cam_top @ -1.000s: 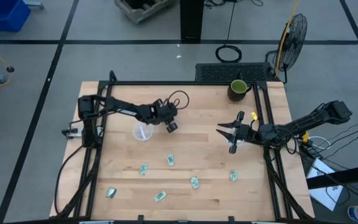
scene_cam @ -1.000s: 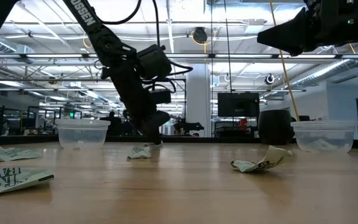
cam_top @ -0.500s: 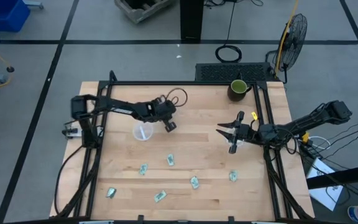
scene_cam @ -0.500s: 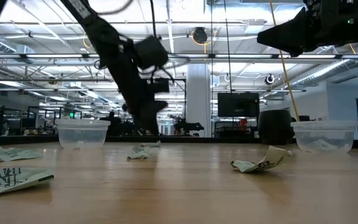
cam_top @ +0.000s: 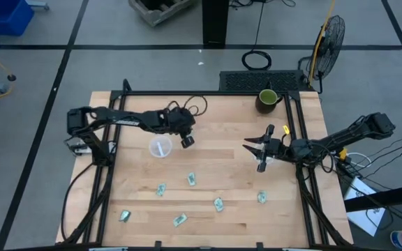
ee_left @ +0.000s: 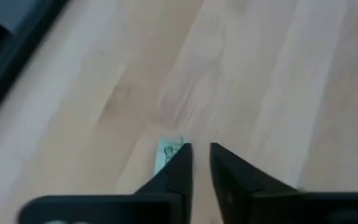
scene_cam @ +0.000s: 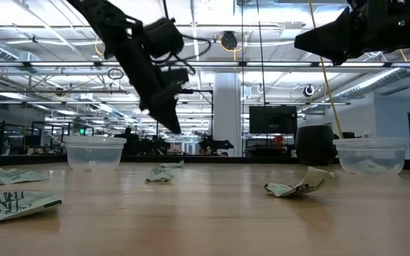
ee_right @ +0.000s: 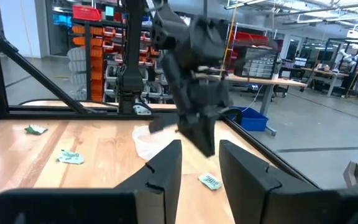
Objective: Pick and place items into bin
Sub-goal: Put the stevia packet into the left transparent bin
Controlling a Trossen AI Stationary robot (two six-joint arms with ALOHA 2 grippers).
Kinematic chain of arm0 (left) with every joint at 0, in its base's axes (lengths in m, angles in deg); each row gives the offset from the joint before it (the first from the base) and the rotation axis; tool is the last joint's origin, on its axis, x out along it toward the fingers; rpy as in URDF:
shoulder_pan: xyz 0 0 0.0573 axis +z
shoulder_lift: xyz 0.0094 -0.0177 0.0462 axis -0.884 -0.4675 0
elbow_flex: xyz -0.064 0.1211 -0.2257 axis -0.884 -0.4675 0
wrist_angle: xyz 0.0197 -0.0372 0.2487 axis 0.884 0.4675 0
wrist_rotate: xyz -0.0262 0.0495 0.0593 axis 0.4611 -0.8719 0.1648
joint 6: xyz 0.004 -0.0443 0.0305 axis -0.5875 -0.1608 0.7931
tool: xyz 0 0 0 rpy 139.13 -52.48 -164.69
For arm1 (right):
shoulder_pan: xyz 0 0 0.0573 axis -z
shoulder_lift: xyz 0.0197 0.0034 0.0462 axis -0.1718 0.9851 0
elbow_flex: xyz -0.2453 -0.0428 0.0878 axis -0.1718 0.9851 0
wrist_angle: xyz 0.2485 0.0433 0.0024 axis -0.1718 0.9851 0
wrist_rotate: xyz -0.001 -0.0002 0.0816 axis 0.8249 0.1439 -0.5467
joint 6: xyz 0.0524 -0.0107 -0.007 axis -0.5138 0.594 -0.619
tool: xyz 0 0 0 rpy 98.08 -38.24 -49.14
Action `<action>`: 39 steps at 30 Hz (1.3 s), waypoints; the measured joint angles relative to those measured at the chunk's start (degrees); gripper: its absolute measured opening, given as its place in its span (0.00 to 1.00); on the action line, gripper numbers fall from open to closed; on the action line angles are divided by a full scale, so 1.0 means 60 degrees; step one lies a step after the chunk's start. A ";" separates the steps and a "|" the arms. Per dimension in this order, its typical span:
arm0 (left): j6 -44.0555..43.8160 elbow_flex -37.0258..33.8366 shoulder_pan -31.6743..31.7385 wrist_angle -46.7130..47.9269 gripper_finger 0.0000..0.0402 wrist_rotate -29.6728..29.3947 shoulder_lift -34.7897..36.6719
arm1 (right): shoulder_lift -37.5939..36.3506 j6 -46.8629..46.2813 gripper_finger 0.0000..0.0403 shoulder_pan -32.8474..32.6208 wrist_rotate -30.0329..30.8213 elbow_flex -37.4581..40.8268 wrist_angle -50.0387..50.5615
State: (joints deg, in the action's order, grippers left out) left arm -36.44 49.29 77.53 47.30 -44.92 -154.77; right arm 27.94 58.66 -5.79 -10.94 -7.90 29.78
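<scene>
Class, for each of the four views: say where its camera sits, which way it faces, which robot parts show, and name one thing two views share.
High: above the table, looking straight down; both arms, left pincer, right pincer.
Low: at tabletop height, looking level across to the room; left pincer hangs above the wood.
Left wrist: on the left arm, looking down past its fingers at wood and one packet.
Right wrist: on the right arm, looking across past its fingers.
Shared: the clear cup also shows in the right wrist view.

High view looks straight down; low view skims level across the table (cam_top: 229,139); both wrist views face the same table.
</scene>
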 joint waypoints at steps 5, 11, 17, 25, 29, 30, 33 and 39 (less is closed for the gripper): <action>-0.0018 -0.0004 0.0141 -0.0143 0.33 -0.0007 -0.1146 | 0.0002 0.0009 0.25 0.0000 -0.0004 0.0000 -0.0005; -0.0589 -0.0007 0.0553 -0.0682 0.37 -0.0095 -0.1600 | 0.0004 0.0024 0.25 0.0000 0.0000 0.0000 -0.0019; -0.0419 -0.0004 0.0964 -0.0855 0.16 0.0107 -0.1586 | 0.0000 0.0035 0.25 0.0000 -0.0004 0.0000 0.0000; -0.0452 -0.0004 0.1134 -0.0773 0.03 0.0155 -0.1565 | 0.0000 0.0039 0.25 0.0000 -0.0002 0.0000 0.0024; -0.0495 0.0000 0.1103 -0.0770 0.04 0.0233 -0.1565 | 0.0000 0.0039 0.25 0.0000 0.0000 0.0000 0.0037; -0.0492 0.0000 0.1099 -0.0764 0.05 0.0237 -0.1565 | 0.0000 0.0039 0.25 0.0000 -0.0003 0.0000 0.0039; -0.0481 -0.0002 0.1101 -0.0730 0.09 0.0248 -0.1565 | 0.0000 0.0039 0.25 0.0000 -0.0004 0.0000 0.0039; -0.0443 -0.0003 0.1096 -0.0730 0.25 0.0233 -0.1565 | 0.0000 0.0039 0.25 0.0000 -0.0001 0.0000 0.0038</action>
State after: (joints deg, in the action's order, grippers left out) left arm -39.10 49.27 84.11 42.92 -43.53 -164.16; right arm 27.94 58.89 -5.79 -10.95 -7.90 30.01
